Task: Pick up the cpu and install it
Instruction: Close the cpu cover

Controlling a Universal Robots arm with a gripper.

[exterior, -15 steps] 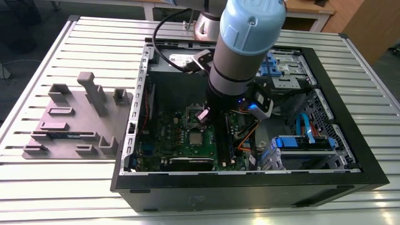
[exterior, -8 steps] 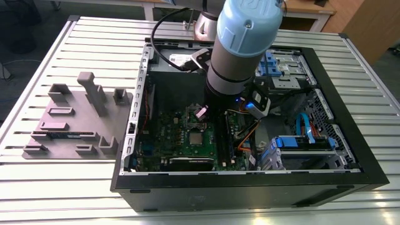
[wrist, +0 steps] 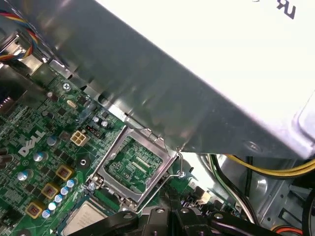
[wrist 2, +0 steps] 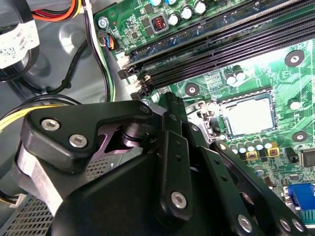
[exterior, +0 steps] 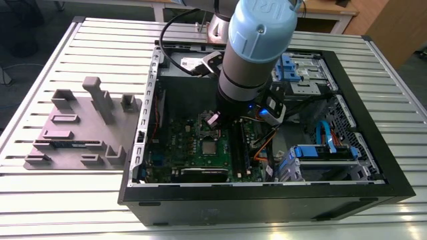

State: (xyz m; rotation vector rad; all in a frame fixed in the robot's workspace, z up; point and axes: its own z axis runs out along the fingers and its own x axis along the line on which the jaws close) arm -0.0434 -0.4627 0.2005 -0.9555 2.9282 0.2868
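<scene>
Black linkage bars of the gripper (wrist 2: 171, 101) are crowding the second wrist view. The fingers (wrist 2: 172, 147) are looking clenched together with nothing between them, as far as I can judge. So the cpu (wrist 2: 248, 117) isn't being carried: it's lying flat in the socket on the green motherboard (wrist 2: 256, 64), shiny top up, a little way off from the gripper. In the first wrist view the load plate (wrist: 129, 164) is standing tilted open over the board, with green showing through its window. The wire lever (wrist: 180, 164) is sticking up unlatched near the gripper tip. In the exterior view the arm is reaching straight down into the open pc case (exterior: 393, 165) lying on the slatted worktop (exterior: 80, 200). My read: the pick and the drop-in are looking done, and the job is sitting at the lock-down part of the install. That's calling for a gentle, square push on the plate so the chip isn't getting nudged off its seat. Then the lever is needing to go under its hook without the tip skidding onto the capacitors (wrist: 64, 191) nearby. Whether the cpu is fully seated, I can't tell.
</scene>
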